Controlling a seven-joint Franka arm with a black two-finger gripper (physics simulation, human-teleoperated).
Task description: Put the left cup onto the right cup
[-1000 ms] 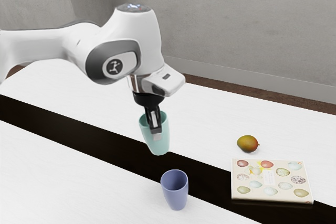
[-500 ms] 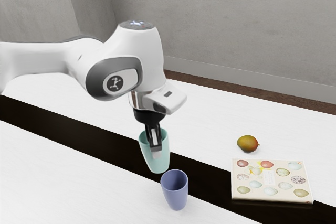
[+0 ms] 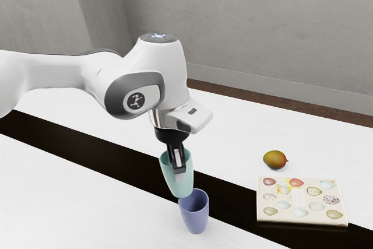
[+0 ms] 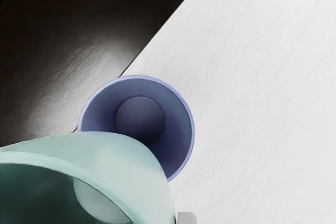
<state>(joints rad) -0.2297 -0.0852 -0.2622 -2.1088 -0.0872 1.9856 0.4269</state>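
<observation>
Gripped the mint-green cup [image 3: 176,178] firmly in the gripper [image 3: 179,166], pinched on the wall at the rim, with one black finger showing in the exterior view. Carried tilted beneath the hand, base leaning toward the exterior view's right, directly over the blue cup [image 3: 193,211]. Brought base to rim there; could not tell whether touching. From the wrist view, looked down past the mint-green cup [image 4: 79,177] into the open mouth of the blue cup [image 4: 139,119], with the held cup covering the near part of that mouth.

Compared with a second ago, lowered and shifted toward the exterior view's right: hung then just above the blue cup and slightly to its left, with the base already near the blue cup's rim. Left the blue cup standing upright on the same spot.

Worked over a white table [image 3: 70,214] crossed by a broad dark stripe [image 3: 87,144], with the blue cup at the stripe's near edge. Farther toward the exterior view's right, lay a mango [image 3: 274,159] and, near it, a flat book [image 3: 301,200] printed with eggs. Backed by a grey wall [image 3: 262,21] above a strip of brown floor [image 3: 280,98].
</observation>
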